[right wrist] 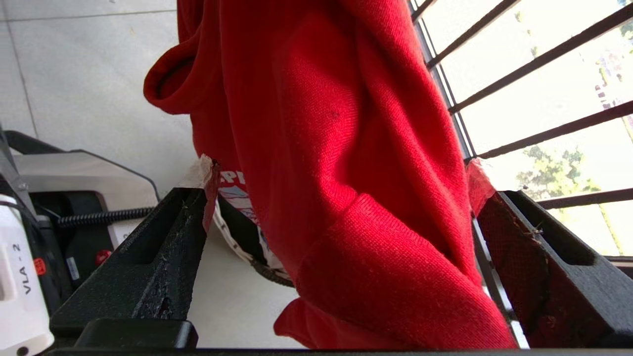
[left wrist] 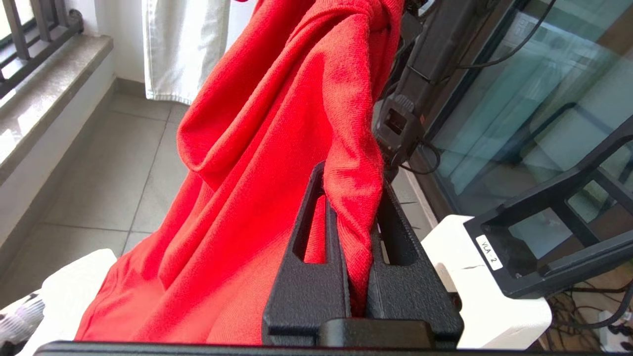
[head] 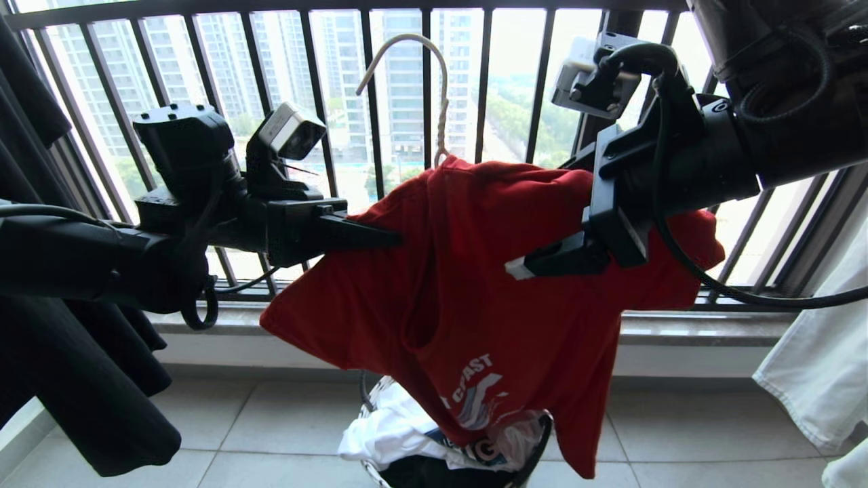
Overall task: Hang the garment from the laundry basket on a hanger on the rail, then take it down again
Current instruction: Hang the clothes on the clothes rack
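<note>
The red garment hangs in the air on the white wire hanger, whose hook sticks up above the collar, free of any support. My left gripper reaches in from the left and is shut on a fold of the shirt's shoulder. From the right, my right gripper stands open with the other shoulder's cloth loose between its wide-apart fingers. The laundry basket stands on the floor below the shirt's hem. The rail is out of view.
A black garment hangs at the left and a pale one at the right. The dark barred window railing and stone sill lie behind. White and dark clothes fill the basket. The robot's base is close by.
</note>
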Robot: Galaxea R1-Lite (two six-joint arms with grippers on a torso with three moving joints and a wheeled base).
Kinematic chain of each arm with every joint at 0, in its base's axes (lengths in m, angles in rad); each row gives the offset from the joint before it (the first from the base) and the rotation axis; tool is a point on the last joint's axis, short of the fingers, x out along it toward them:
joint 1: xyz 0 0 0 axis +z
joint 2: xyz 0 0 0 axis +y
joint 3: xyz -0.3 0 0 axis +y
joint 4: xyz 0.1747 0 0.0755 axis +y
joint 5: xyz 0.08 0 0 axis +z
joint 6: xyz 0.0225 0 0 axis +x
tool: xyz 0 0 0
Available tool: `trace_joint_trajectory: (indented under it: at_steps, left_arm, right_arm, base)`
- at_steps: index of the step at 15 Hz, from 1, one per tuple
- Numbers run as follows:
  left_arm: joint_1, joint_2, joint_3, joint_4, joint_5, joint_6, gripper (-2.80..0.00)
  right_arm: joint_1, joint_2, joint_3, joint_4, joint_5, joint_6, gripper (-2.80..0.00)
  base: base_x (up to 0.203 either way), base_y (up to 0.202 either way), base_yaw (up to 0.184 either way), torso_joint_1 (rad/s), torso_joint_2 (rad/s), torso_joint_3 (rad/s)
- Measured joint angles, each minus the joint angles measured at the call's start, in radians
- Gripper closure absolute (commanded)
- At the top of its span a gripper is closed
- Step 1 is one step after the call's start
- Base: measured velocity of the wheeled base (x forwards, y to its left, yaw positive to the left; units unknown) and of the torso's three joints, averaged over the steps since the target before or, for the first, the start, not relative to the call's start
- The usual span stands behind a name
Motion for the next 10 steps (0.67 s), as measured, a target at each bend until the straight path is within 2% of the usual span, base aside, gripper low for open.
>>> trace_joint_trajectory:
  at_steps: [1, 3, 10]
  left_arm:
    - [0.003, 0.0, 0.009, -0.032, 0.0, -0.001, 0.0]
    - [0.009, 0.0, 0.021, -0.071, -0.002, -0.003, 0.0]
    - [0.009, 0.02, 0.016, -0.078, 0.001, 0.002, 0.0]
  right_arm:
    - [0.0, 0.003, 0.0, 0.0, 0.004, 0.003, 0.0]
    - [0.001, 0.006, -0.003, -0.004, 0.006, 0.033, 0.0]
    - [0.015, 0.001, -0.006, -0.008, 0.007, 0.101, 0.0]
  base:
    - [0.0, 0.0, 0.0, 0.0, 0.0, 0.0]
    - [0.0, 0.0, 0.0, 0.0, 0.0, 0.0]
    - [0.0, 0.0, 0.0, 0.0, 0.0, 0.0]
